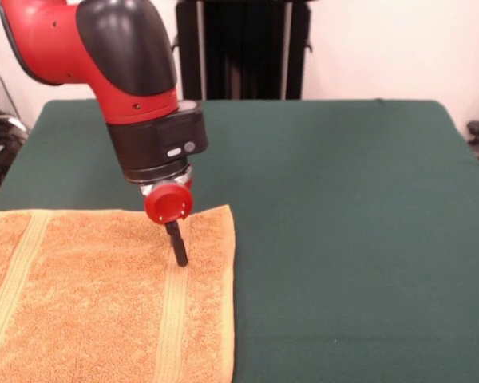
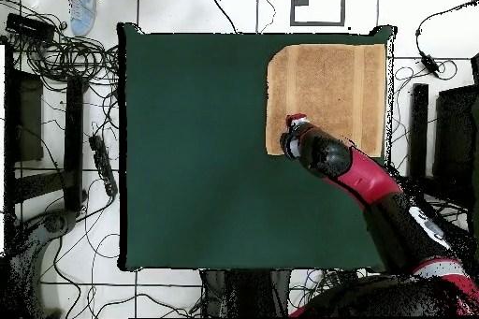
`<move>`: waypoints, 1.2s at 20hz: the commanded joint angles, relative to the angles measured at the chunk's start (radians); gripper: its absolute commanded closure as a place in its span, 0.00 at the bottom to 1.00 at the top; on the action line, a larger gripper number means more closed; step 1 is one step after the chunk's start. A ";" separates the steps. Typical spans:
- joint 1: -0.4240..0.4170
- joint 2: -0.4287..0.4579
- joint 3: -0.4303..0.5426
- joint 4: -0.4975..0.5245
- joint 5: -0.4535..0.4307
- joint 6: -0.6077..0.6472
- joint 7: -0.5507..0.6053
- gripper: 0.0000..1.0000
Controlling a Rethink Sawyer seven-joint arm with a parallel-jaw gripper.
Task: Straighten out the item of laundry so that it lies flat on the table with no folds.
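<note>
The orange-tan towel (image 1: pixel 88 303) lies spread flat on the green table (image 1: pixel 343 239), at the front left of the front view, and I see no folds in it. Its ribbed bands run near its left and right edges. In the overhead view the towel (image 2: pixel 327 91) sits at the table's (image 2: pixel 196 147) top right corner. My gripper (image 1: pixel 181 259) points straight down, shut to one thin black bar. Its tip is at the towel's surface on the right ribbed band, close to the towel's far right corner. From above the gripper (image 2: pixel 293 133) is over the towel's lower left corner.
A black stand (image 1: pixel 239 48) rises behind the table's far edge. Cables and a power strip (image 2: pixel 101 161) lie on the floor to the left in the overhead view. A shoe (image 2: pixel 82 7) shows at the top left there. The towel reaches the picture's left and bottom edges in front.
</note>
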 commanded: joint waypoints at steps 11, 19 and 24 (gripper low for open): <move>0.050 0.226 0.146 -0.067 -0.029 -0.188 0.047 0.00; 0.083 0.218 0.113 -0.068 -0.020 -0.229 0.087 1.00; 0.053 0.225 0.145 -0.059 -0.023 -0.205 0.064 1.00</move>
